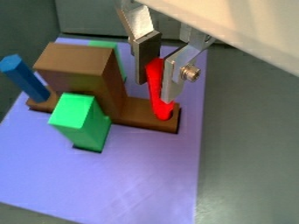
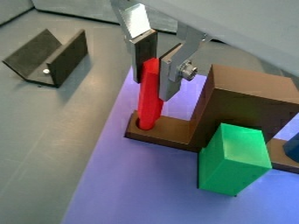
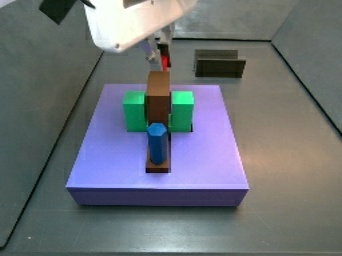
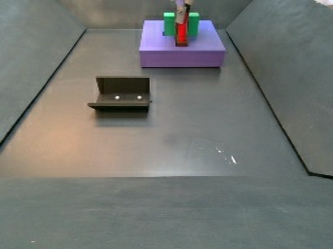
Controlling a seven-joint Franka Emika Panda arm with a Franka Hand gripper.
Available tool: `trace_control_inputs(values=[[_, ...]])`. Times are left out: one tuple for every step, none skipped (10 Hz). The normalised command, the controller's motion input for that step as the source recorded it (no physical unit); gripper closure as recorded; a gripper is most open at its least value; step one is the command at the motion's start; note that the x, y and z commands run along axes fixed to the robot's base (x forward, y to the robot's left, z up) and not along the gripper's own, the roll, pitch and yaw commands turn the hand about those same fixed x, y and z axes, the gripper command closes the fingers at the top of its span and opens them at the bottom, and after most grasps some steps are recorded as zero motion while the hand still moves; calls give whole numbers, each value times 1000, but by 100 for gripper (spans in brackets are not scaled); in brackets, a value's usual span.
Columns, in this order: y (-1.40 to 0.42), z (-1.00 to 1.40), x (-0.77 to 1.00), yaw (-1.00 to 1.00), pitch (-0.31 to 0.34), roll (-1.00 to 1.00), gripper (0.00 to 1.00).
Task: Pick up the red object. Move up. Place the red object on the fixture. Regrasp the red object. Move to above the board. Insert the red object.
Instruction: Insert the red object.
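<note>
The red object (image 1: 156, 87) (image 2: 149, 92) stands upright between my gripper's (image 1: 156, 89) (image 2: 155, 87) silver fingers, which are shut on its upper part. Its lower end sits in a hole at the end of the low brown bar (image 1: 140, 115) (image 2: 176, 133) on the lavender board (image 1: 128, 175) (image 2: 128, 184). In both side views the red object (image 3: 163, 50) (image 4: 181, 31) shows as a thin strip over the board. The fixture (image 2: 49, 58) (image 3: 219, 64) (image 4: 121, 93) stands empty on the grey floor, apart from the board.
A tall brown block (image 1: 79, 68) (image 2: 247, 96) rises from the bar beside the peg. Green blocks (image 1: 79, 118) (image 2: 233, 156) (image 3: 135, 110) flank it. A blue peg (image 1: 24, 77) (image 3: 156, 142) stands at the bar's other end. Dark walls (image 4: 39, 78) enclose the floor.
</note>
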Motion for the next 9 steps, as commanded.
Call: trace_control_inputs(values=[[43, -174, 269, 20, 24, 0, 100], [217, -177, 154, 0, 0, 0, 100], [260, -326, 31, 0, 0, 0, 100], [334, -389, 0, 0, -7, 0, 100], [189, -403, -23, 0, -3, 24, 100], [26, -371, 0, 0, 0, 20, 100], [0, -46, 0, 0, 0, -14, 100], [0, -51, 0, 0, 47, 0, 100], [-3, 0, 0, 0, 0, 0, 100]])
